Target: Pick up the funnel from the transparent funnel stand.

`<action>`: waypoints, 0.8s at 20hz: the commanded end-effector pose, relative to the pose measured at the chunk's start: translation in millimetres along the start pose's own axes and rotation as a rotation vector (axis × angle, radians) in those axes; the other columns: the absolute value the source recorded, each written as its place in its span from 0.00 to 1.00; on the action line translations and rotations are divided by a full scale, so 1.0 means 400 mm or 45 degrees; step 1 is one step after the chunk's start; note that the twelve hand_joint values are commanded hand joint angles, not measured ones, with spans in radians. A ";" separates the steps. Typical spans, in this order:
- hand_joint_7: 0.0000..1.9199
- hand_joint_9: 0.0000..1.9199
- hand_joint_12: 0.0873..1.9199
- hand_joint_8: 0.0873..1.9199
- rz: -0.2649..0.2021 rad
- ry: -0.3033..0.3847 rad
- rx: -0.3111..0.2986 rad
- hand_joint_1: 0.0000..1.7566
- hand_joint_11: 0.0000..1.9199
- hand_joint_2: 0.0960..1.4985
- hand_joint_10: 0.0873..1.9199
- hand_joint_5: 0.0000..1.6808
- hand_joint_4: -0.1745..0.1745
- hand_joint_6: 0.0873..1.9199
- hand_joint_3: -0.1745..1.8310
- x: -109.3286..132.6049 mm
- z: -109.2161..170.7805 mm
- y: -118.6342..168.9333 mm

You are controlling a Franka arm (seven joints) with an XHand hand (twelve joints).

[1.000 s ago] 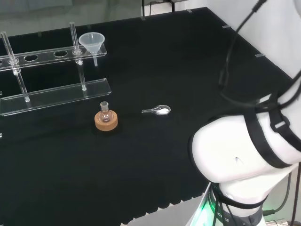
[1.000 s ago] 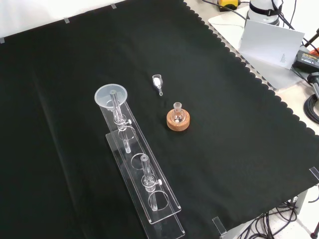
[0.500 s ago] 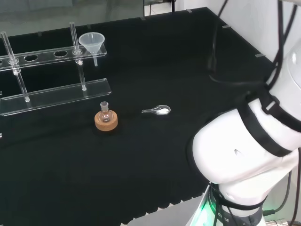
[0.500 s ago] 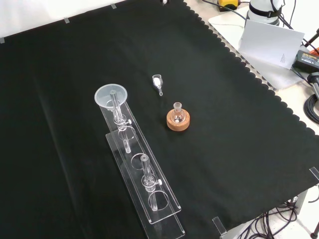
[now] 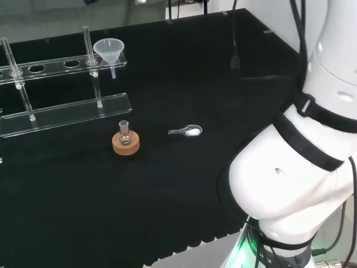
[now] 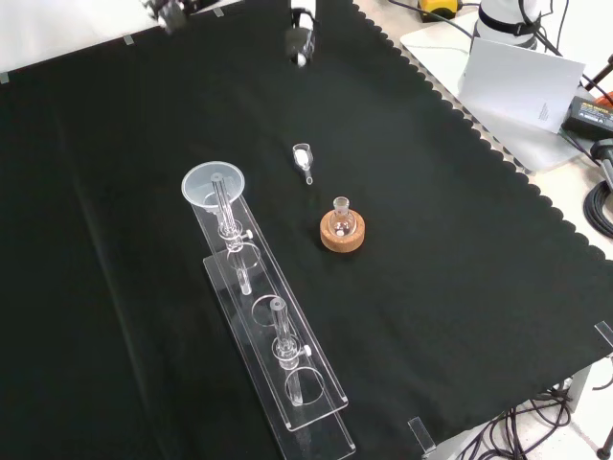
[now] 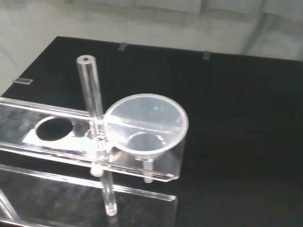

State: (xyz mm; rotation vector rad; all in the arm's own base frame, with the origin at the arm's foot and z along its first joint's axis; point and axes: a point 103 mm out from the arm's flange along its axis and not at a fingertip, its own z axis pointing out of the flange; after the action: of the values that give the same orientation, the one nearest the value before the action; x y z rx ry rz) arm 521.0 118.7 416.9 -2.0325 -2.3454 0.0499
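A clear funnel (image 5: 109,49) (image 6: 215,184) sits in the end hole of the transparent funnel stand (image 5: 67,111) (image 6: 287,383), its stem hanging down between the two plates. In the wrist view the funnel (image 7: 144,125) is close, beside an upright clear post of the stand (image 7: 28,137). The hand (image 6: 300,43) comes in at the front view's top edge, well above and beyond the funnel. Two of its tips show, far apart, with nothing between them. It touches nothing.
A small round flask on a cork ring (image 5: 125,139) (image 6: 342,226) stands in front of the stand. A small scoop with white powder (image 5: 188,131) (image 6: 303,158) lies beside it. The arm's white links (image 5: 295,167) stand at the head view's right.
The arm's links have swung up and over in the head view. The hand's tips have come into the front view at its top edge. The ware has not moved.
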 end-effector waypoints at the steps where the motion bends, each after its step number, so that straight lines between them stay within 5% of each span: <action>1: 0.00 0.00 0.00 0.00 0.032 0.020 0.130 0.17 0.00 0.36 0.00 0.00 0.60 0.00 0.13 0.021 0.106 0.087; 5: 0.00 0.00 0.00 0.00 0.029 0.043 0.188 0.17 0.00 0.35 0.00 0.00 0.59 0.00 0.13 -0.009 0.136 0.091; 16: 0.00 0.00 0.00 0.00 -0.024 0.054 0.252 0.18 0.00 0.36 0.00 0.00 0.58 0.00 0.12 0.029 0.223 0.124</action>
State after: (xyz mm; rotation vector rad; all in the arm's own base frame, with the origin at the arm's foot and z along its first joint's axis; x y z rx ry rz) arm 559.9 129.2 336.2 -1.9324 -2.2294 0.2122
